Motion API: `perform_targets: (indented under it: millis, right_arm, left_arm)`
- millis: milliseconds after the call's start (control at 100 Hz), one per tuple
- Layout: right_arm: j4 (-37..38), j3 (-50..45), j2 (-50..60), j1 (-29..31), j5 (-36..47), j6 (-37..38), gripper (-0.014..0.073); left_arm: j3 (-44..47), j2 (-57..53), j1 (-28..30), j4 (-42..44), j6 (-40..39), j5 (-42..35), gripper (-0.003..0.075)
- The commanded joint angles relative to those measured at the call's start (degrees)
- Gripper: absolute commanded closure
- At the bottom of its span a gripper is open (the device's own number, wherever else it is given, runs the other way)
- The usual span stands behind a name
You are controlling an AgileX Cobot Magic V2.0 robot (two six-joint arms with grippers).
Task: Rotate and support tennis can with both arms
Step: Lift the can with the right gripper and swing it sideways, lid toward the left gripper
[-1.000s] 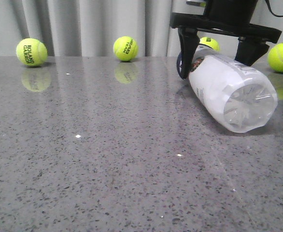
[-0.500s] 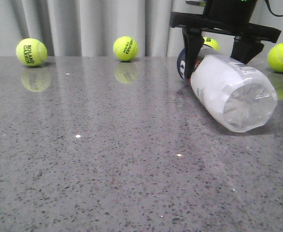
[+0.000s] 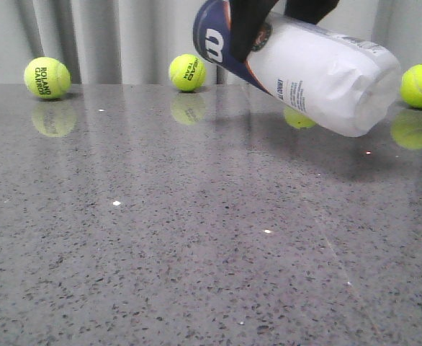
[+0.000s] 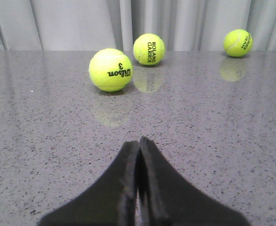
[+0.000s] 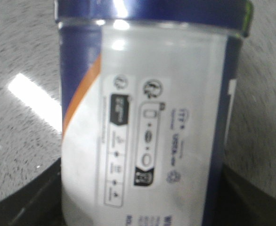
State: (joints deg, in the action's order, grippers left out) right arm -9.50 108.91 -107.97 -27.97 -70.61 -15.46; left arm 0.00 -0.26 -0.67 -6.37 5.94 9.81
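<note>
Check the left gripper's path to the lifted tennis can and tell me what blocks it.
The left gripper, shut, faces bare table with three tennis balls ahead; the nearest ball sits slightly off its line. The tennis can, held up by the right gripper, does not show in the left wrist view, so that path cannot be judged.

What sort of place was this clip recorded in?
Probably a staged lab or test bench, not a court: a speckled grey stone tabletop, a plain grey curtain behind it, and loose tennis balls around the lifted tennis can.
</note>
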Motion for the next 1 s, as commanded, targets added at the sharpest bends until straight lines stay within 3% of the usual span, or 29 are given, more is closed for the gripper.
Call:
perform_targets:
  millis: [0,420,990]
  right_arm:
    - [-1.4,2.4,3.1,-1.6,0.9,-8.9,0.0254]
    - [-1.4,2.4,3.0,-10.7,-0.9,-46.3,0.0254]
    - [-1.5,2.3,-2.7,-11.5,-0.6,-46.9,0.0254]
  left_arm:
    - [2.6,-1.9,0.1,-0.1,-0.6,-4.3,0.0740]
    - [2.6,-1.9,0.1,-0.1,-0.6,-4.3,0.0740]
    - [2.6,-1.9,0.1,-0.1,-0.6,-4.3,0.0740]
